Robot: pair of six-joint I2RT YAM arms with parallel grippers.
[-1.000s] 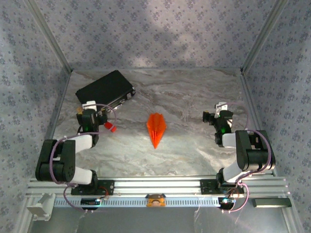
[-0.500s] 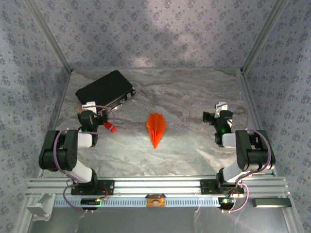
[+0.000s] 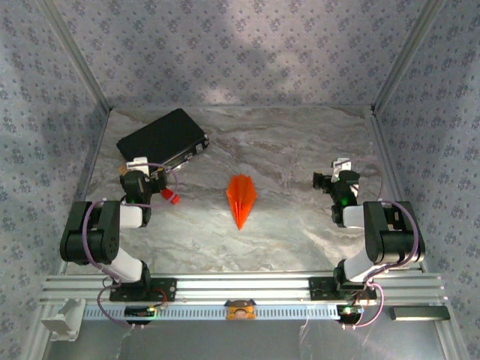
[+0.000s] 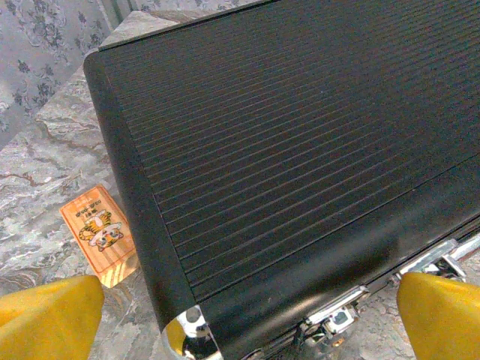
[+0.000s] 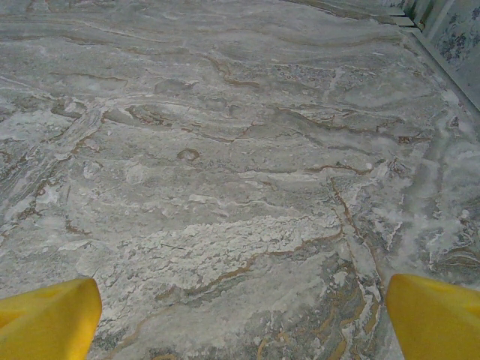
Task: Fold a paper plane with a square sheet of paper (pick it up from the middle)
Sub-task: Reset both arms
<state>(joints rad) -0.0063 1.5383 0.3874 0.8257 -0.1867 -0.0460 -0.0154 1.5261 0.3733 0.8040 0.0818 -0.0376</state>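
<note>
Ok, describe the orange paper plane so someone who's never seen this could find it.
On the marble table, look at the middle, right of the black case. The paper plane lies there, a narrow bright orange dart with a centre crease; the small red block nearby is stubby.

The paper plane (image 3: 241, 199) is bright orange, the case (image 3: 163, 139) ribbed black, the block (image 3: 173, 198) red, the surface (image 3: 300, 142) grey-veined marble.

Blocked at far left by black case (image 3: 163, 139), cramped beside small red block (image 3: 172, 197), lay open across marble tabletop (image 3: 300, 150) around centred paper plane (image 3: 241, 199).
</note>
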